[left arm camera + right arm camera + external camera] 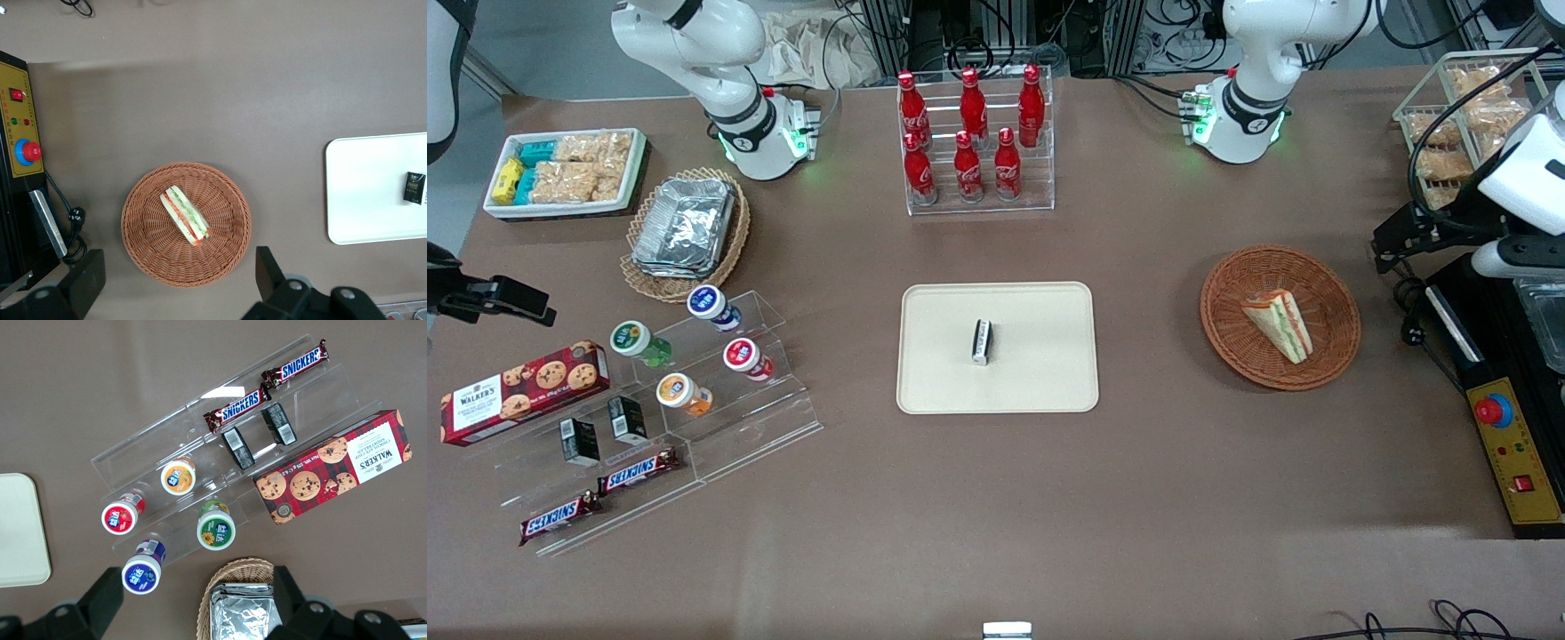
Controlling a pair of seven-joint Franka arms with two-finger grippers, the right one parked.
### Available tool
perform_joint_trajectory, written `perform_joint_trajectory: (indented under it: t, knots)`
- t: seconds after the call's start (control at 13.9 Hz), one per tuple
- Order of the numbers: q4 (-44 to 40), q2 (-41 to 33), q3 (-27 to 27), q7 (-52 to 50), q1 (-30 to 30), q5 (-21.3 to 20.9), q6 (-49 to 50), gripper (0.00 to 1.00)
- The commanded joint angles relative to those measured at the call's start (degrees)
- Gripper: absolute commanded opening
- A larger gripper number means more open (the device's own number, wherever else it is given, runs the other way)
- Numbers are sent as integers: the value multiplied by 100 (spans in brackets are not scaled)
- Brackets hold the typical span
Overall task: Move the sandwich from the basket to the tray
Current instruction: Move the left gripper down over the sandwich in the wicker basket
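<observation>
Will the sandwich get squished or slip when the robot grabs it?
Probably squashy: the sandwich is soft pale bread with filling. It lies loose in the basket, so a push might slide or tip it. The gripper, open above the basket, would likely need a gentle squeeze.

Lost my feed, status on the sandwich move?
Gripper open, high above the basket. Sandwich lying in basket, untouched. Tray holds one small black-and-white bar; room beside it.
</observation>
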State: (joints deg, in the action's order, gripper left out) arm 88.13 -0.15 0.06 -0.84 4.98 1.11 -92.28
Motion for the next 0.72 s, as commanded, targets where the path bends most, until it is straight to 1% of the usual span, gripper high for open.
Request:
perform_joint_trajectory:
  t: [0.0,0.22,0.29,0.36,0.58,0.65]
  knots:
    - [-182,103,-50,-109,29,-103,132,100]
    - [-121,129,-59,-135,55,-93,141,100]
    - [1,164,-50,-344,38,-24,175,100]
    - [351,69,-41,-625,12,3,80,100]
    - [1563,-257,-15,-951,-6,55,-788,100]
    - [1880,-292,46,-1144,-15,221,-930,100]
